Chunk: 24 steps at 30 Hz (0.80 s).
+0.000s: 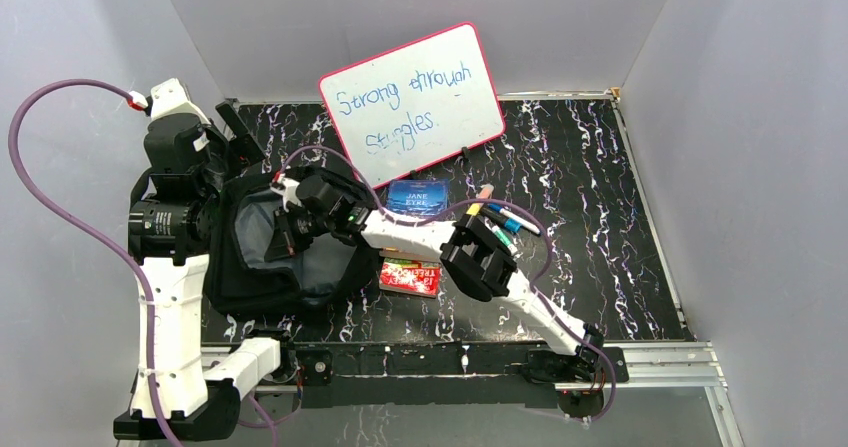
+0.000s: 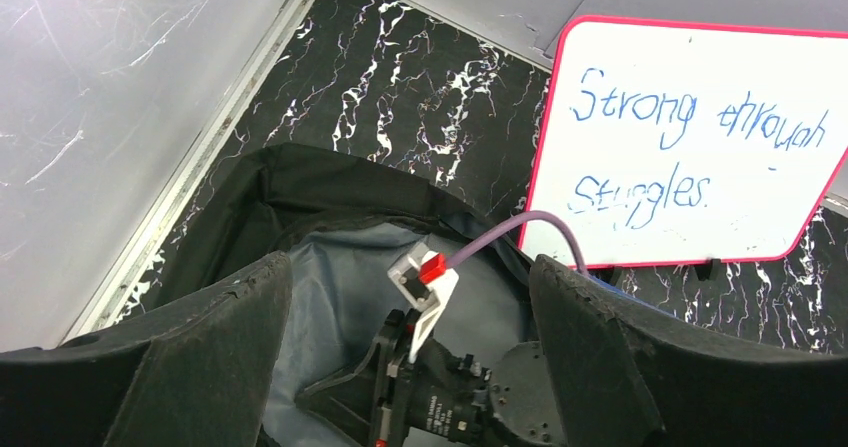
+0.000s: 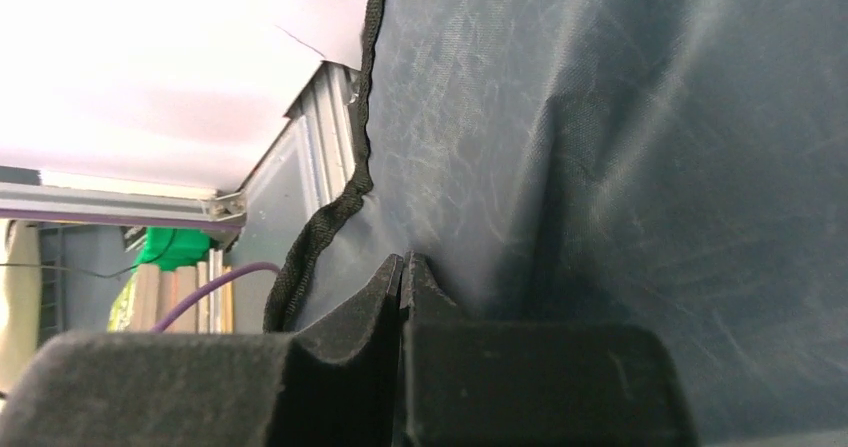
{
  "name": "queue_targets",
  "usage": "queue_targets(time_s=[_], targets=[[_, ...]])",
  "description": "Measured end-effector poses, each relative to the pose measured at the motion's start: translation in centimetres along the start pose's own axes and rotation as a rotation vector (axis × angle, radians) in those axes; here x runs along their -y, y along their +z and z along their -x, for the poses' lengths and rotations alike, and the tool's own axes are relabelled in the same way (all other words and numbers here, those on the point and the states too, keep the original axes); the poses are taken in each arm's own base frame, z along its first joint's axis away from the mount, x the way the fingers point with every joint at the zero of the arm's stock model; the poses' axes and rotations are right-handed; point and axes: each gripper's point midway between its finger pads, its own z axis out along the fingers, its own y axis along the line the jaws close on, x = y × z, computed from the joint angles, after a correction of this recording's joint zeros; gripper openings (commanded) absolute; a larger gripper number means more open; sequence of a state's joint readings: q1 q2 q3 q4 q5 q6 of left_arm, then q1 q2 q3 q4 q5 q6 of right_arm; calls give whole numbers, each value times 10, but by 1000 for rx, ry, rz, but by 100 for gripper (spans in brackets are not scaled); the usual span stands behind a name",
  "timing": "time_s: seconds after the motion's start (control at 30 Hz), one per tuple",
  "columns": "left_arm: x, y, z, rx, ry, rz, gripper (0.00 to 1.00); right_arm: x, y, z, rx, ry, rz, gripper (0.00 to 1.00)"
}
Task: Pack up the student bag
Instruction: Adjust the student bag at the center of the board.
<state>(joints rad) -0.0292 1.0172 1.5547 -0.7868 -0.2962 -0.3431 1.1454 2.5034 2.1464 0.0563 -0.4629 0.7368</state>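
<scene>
Well over on the left side of the black marbled desk (image 1: 590,167) lies the large soft black fabric backpack (image 1: 228,279). Its mouth gapes upward and shows the grey inner lining (image 1: 256,233).

The right arm stretches across from its base on the right, and its wrist dips into that opening. From the right wrist camera, the right tool (image 3: 403,277) has its two dark padded fingers (image 3: 350,317) pressed flat together. The tips sit right against the grey lining, next to a black stitched seam (image 3: 330,217). Whether a thin fold of cloth is caught between them cannot be told.

The left tool (image 2: 408,267) hangs above the bag's opening with its fingers spread wide and nothing between them. The right arm's wrist and its purple cable (image 2: 510,229) show below it inside the bag.

Behind the bag, a pink-edged whiteboard with blue handwriting (image 1: 412,102) stands tilted. A blue paperback book (image 1: 413,197) lies in front of the board. A red book (image 1: 410,279) lies nearer the front edge, just beside the bag, and a cluster of coloured markers (image 1: 505,217) sits to the right of the blue book.
</scene>
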Motion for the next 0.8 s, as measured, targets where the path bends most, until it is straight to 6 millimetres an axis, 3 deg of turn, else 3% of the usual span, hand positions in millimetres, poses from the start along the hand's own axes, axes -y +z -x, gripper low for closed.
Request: queue_targets(time_s=[0.23, 0.53, 0.67, 0.8], targets=[[-1, 0, -3, -4, 3, 0, 86, 16, 15, -19, -9, -30, -59, 16], [-2, -1, -4, -3, 8, 5, 86, 8, 9, -3, 13, -111, -75, 36], [-3, -1, -4, -1, 13, 11, 86, -14, -19, 15, 50, -132, -77, 40], [-4, -1, -4, 0, 15, 14, 86, -53, -63, 56, 157, -177, -65, 42]])
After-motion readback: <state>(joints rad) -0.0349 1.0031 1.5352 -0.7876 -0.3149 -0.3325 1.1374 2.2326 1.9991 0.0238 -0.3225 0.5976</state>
